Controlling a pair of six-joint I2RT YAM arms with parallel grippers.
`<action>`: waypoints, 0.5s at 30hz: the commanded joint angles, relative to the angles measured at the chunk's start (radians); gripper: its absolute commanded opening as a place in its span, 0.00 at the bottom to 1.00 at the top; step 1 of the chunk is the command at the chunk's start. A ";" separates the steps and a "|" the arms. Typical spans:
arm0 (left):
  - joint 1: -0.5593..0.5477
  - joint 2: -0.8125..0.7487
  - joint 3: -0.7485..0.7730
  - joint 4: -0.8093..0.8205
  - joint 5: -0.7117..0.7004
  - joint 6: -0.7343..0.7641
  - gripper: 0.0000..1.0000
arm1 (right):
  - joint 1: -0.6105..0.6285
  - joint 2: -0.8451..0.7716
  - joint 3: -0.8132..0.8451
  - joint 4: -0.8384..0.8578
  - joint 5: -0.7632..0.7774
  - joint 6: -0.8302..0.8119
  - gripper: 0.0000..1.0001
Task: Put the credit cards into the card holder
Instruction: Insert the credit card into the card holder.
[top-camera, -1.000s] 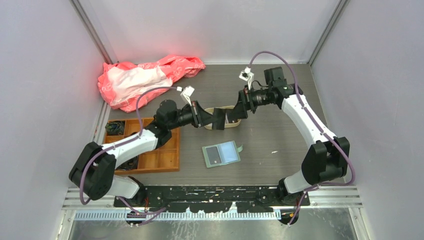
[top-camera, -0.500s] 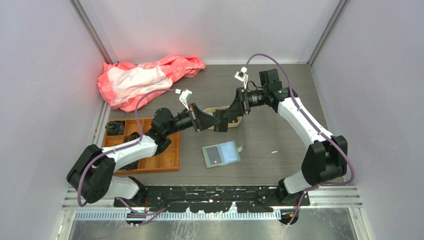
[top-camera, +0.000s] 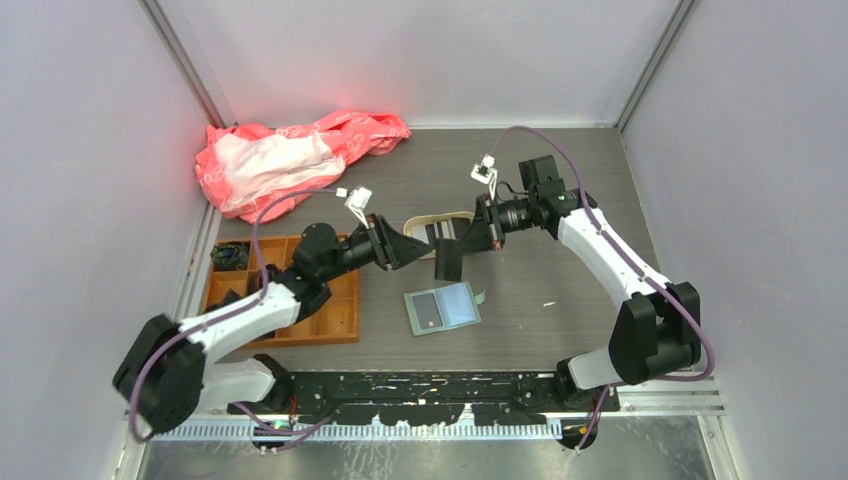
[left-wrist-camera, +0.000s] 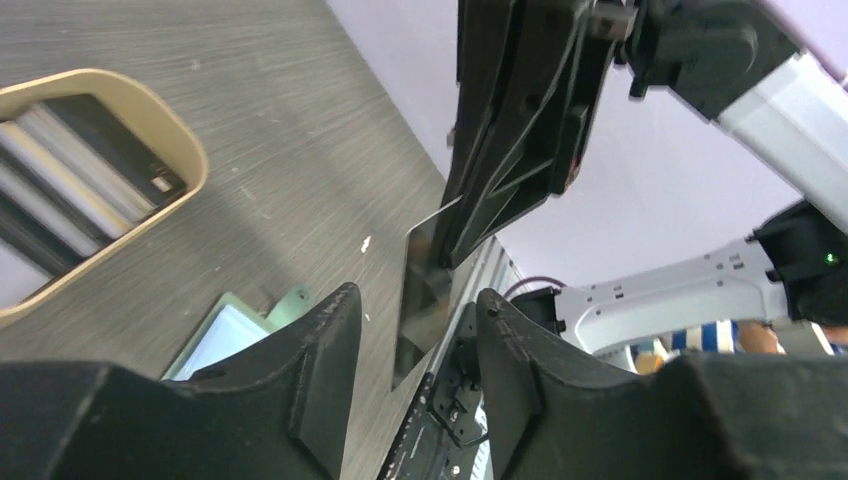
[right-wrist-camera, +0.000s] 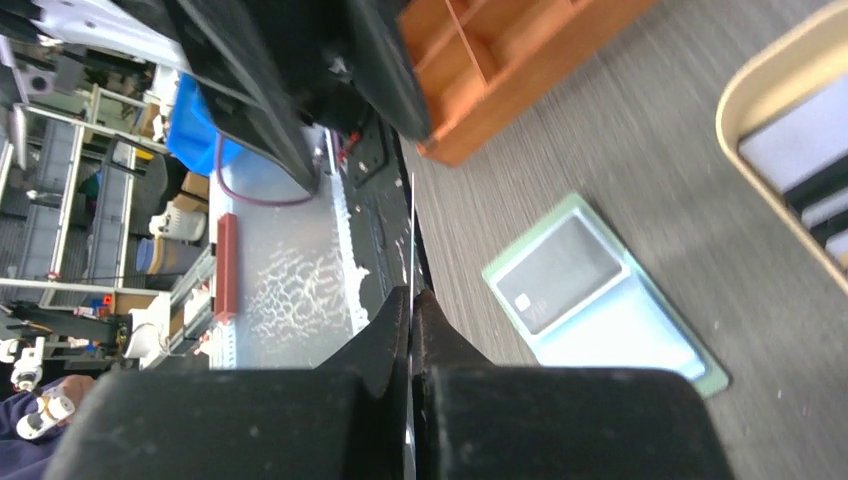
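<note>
My right gripper (top-camera: 462, 247) is shut on the top edge of a dark credit card (top-camera: 449, 262), holding it on edge above the table. In the right wrist view the card (right-wrist-camera: 412, 225) shows as a thin line sticking out of the shut fingertips (right-wrist-camera: 400, 310). My left gripper (left-wrist-camera: 418, 296) stands open around the card's lower part (left-wrist-camera: 422, 262), with a gap on both sides. The green card holder (top-camera: 444, 307) lies open on the table just below, a dark card (right-wrist-camera: 565, 275) in its left pocket. More credit cards (left-wrist-camera: 90, 170) lie in the beige tray (top-camera: 410, 226).
An orange compartment tray (top-camera: 335, 317) sits at the left under my left arm. A crumpled pink bag (top-camera: 290, 155) lies at the back left. Grey walls enclose the table on three sides.
My right gripper has shut on the dark card and my left gripper has opened off it. Both grippers and the card moved slightly toward the near side, toward the card holder.
</note>
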 joint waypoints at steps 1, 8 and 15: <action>-0.002 -0.203 0.011 -0.392 -0.170 0.137 0.48 | 0.002 -0.053 -0.102 0.000 0.095 -0.059 0.01; -0.026 -0.263 -0.045 -0.664 -0.223 0.013 0.45 | 0.026 -0.035 -0.271 0.169 0.249 0.034 0.01; -0.123 -0.199 -0.066 -0.695 -0.351 -0.042 0.40 | 0.087 0.024 -0.360 0.367 0.336 0.195 0.01</action>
